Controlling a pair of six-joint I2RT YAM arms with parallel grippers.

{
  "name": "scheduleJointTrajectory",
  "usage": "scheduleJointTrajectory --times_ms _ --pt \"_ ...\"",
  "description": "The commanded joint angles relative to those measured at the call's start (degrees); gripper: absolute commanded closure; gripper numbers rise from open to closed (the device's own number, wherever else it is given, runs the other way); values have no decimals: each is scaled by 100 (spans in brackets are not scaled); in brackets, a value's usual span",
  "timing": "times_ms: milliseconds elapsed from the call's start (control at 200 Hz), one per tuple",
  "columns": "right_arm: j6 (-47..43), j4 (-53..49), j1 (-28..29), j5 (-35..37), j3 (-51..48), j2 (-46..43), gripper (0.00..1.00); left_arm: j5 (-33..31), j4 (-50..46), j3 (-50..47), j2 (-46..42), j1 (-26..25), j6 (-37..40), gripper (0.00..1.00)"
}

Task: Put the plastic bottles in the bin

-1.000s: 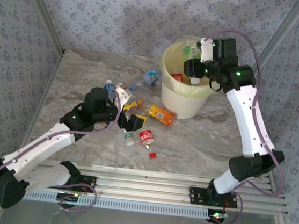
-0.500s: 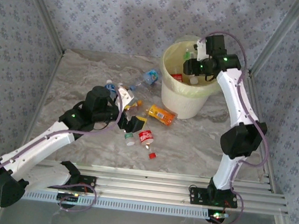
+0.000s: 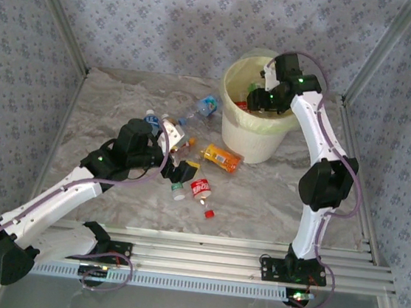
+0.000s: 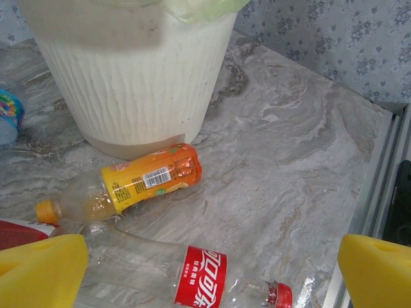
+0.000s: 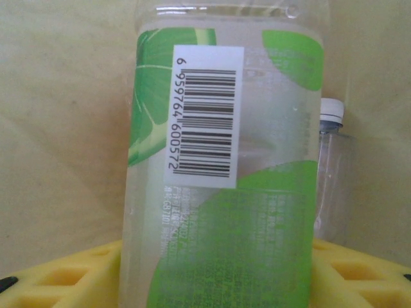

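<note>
Green-labelled bottle (image 5: pixel 221 192) sat between the yellow fingers (image 5: pixel 64 276) of the right gripper (image 3: pixel 260 99), long axis along them, inside the bin (image 3: pixel 251 141). Pinched or loose, couldn't tell.

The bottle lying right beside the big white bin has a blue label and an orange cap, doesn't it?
Not quite. The bottle lying beside the white bin has an orange label, not a blue one. Its cap is orange, just as you said. The left wrist view shows it plainly.
</note>
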Motion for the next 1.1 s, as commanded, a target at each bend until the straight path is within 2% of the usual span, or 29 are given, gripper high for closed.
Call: scheduleJointTrajectory --times_ms 0,225,520,899,1094 --pt "-96 -176 -22 -45 156 72 33 -93 -111 244 -106 -14 107 1" --pt "-74 -144 -27 13 226 -35 25 -217 -172 271 -107 -12 169 0" --pt "56 -79 -9 197 337 -471 21 -288 -251 288 -159 -12 259 0" --pt "44 34 371 420 -62 -1677 20 -541 -632 423 -546 -15 617 0" --pt "228 306 785 244 -626 -2480 22 -639 -1429 704 -812 -21 611 0"
